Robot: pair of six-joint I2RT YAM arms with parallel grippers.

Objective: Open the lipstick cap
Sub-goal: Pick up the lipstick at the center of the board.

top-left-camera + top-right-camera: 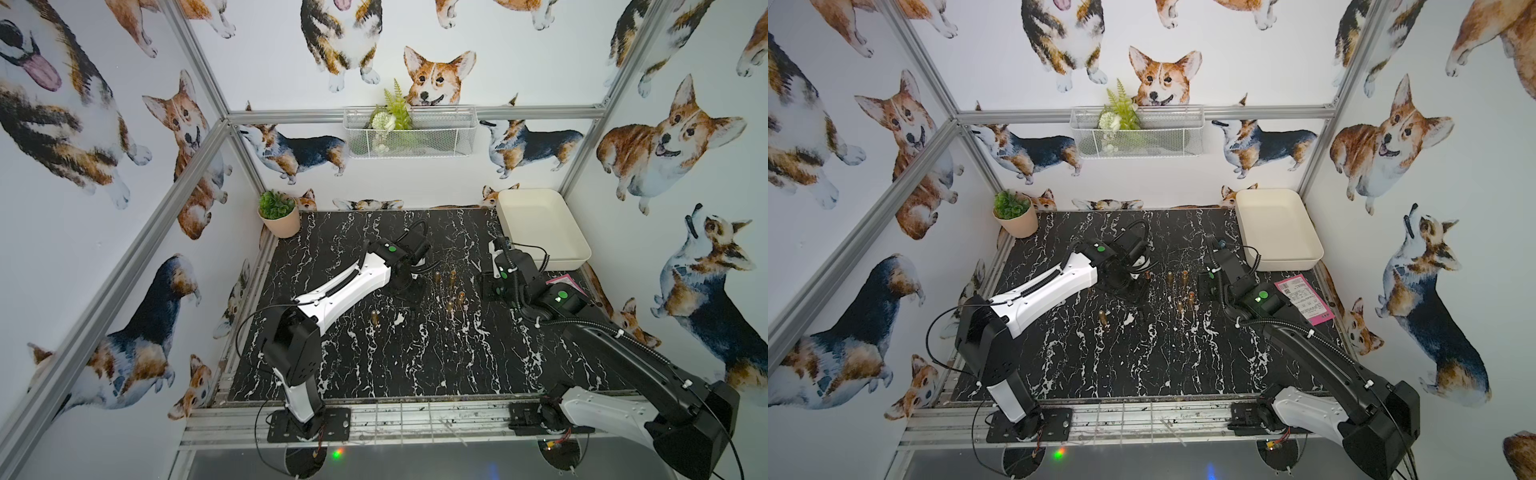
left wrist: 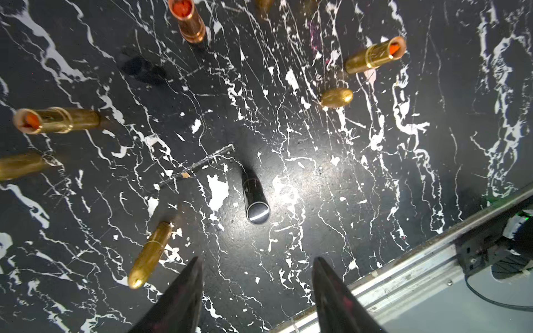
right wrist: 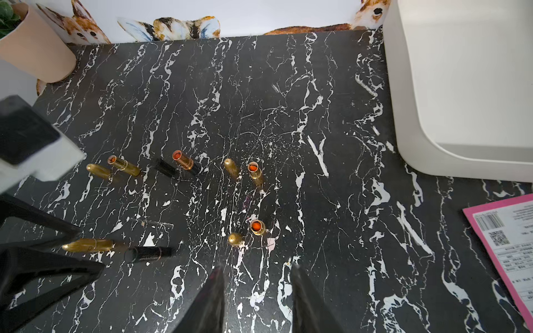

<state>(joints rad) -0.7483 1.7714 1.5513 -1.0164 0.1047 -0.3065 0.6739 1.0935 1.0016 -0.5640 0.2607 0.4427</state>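
Right, the black marble table [image 1: 374, 365] fills the lower middle of both top views, w/ a white tray [image 1: 540, 224] at its far right corner. The left gripper [image 2: 257, 259] hangs over the table, jaws roughly half apart, nothing in them. The right gripper [image 3: 256, 266] is parted less, also holding nothing, nearer the tray. Task item: the gold capped lipstick [image 2: 150, 253] stands upright near the left gripper, off to one side of its jaws, cap on. A black tube [image 2: 255, 196] sits straight ahead of those jaws; can't tell if it's a cap or a whole lipstick. Four opened lipsticks [image 3: 255, 171] & loose gold caps [image 2: 336, 97] stand further off. Step in hand is prob. lining up on the next closed one. To do it well, centre the jaws low on the body and squeeze square so the slim thing doesn't tip. Then the other gripper takes the cap and pulls straight along the axis — no sideways yank, neighbours are near.
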